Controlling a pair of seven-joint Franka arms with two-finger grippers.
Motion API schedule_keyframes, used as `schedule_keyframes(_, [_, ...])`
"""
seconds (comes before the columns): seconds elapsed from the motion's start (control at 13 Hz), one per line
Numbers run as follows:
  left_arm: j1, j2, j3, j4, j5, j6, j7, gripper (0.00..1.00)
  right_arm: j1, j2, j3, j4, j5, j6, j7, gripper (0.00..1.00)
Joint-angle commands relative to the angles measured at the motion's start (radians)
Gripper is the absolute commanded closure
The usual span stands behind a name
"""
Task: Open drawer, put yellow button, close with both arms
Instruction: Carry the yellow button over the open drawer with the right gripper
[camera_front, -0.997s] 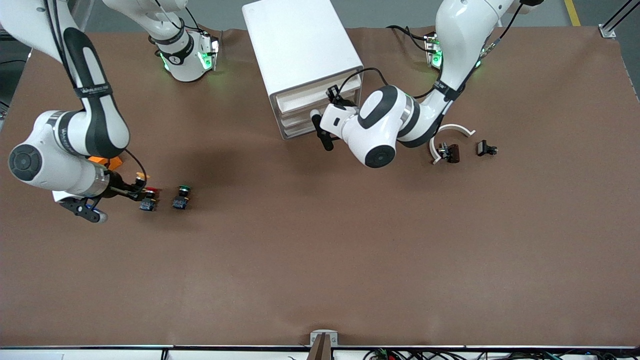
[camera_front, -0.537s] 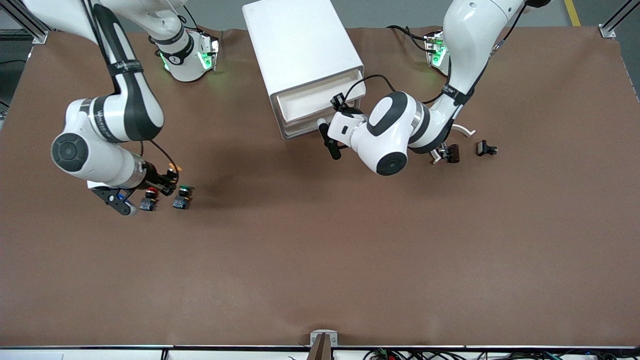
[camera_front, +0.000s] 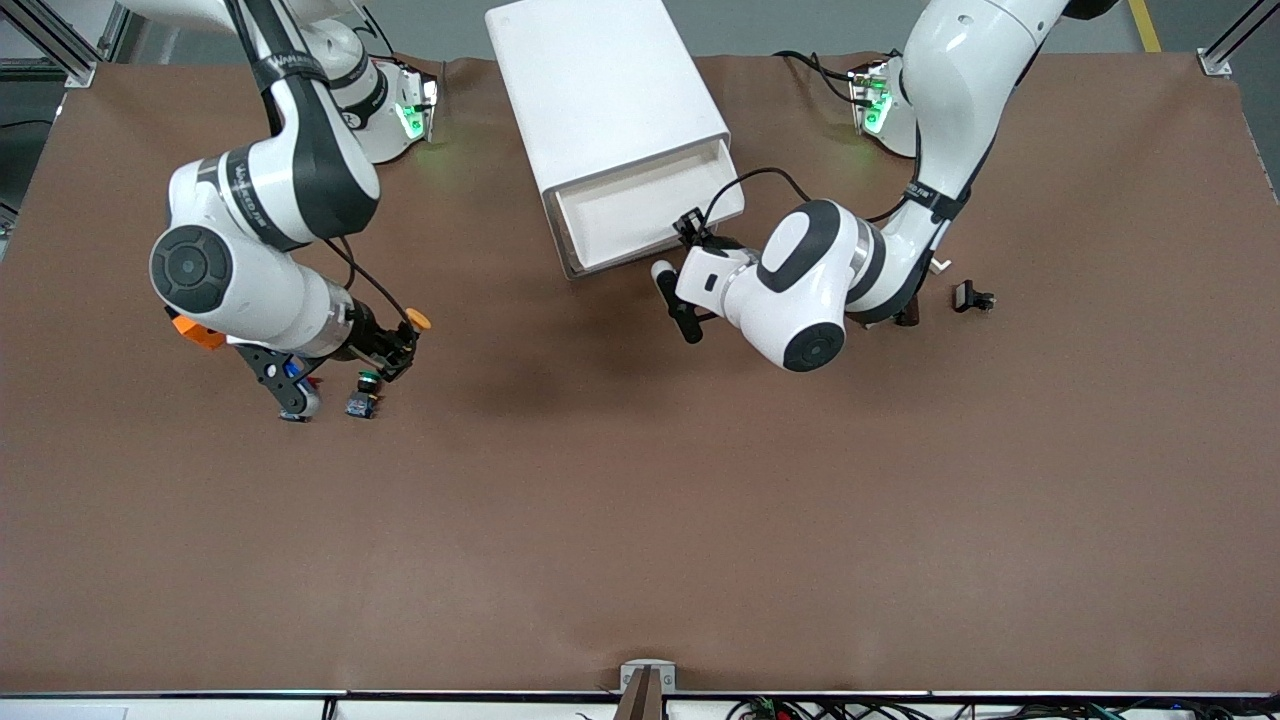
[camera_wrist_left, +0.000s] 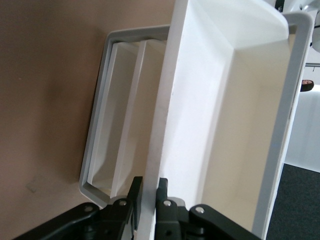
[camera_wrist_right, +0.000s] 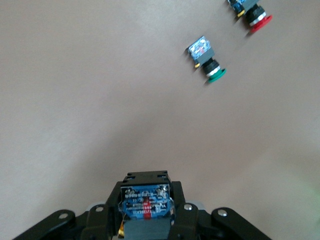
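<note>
The white cabinet (camera_front: 605, 90) stands at the table's back middle, its top drawer (camera_front: 640, 210) pulled out as a shallow white tray with nothing in it. My left gripper (camera_front: 697, 236) is shut on the drawer's front wall (camera_wrist_left: 160, 125), one finger (camera_wrist_left: 134, 192) on each side of it. My right gripper (camera_front: 400, 342) hangs over the table toward the right arm's end, shut on the yellow button (camera_front: 419, 321). From the right wrist, the button's blue base (camera_wrist_right: 145, 202) shows between the fingers and its cap is hidden.
A green-capped button (camera_front: 366, 381) (camera_wrist_right: 210, 70) and a red-capped button (camera_wrist_right: 257, 17) lie on the table under the right arm. An orange piece (camera_front: 196, 333) lies beside that arm. A small black part (camera_front: 972, 296) lies toward the left arm's end.
The left gripper has drawn the top drawer farther out of the cabinet. The right arm has lifted the yellow button off the table and carried it toward the cabinet.
</note>
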Motion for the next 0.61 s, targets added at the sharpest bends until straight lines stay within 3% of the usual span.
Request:
schedule_keyframes(0.0, [0.016, 0.042, 0.025, 0.039, 0.073, 0.036, -0.03, 0.9, 0.058, 0.001, -0.011, 0.084, 0.012, -0.087, 0.105, 1.0])
schedule_keyframes(0.54, [0.064, 0.038, 0.024, 0.051, 0.096, 0.036, -0.022, 0.9, 0.184, 0.001, -0.011, 0.186, 0.064, -0.166, 0.361, 1.0])
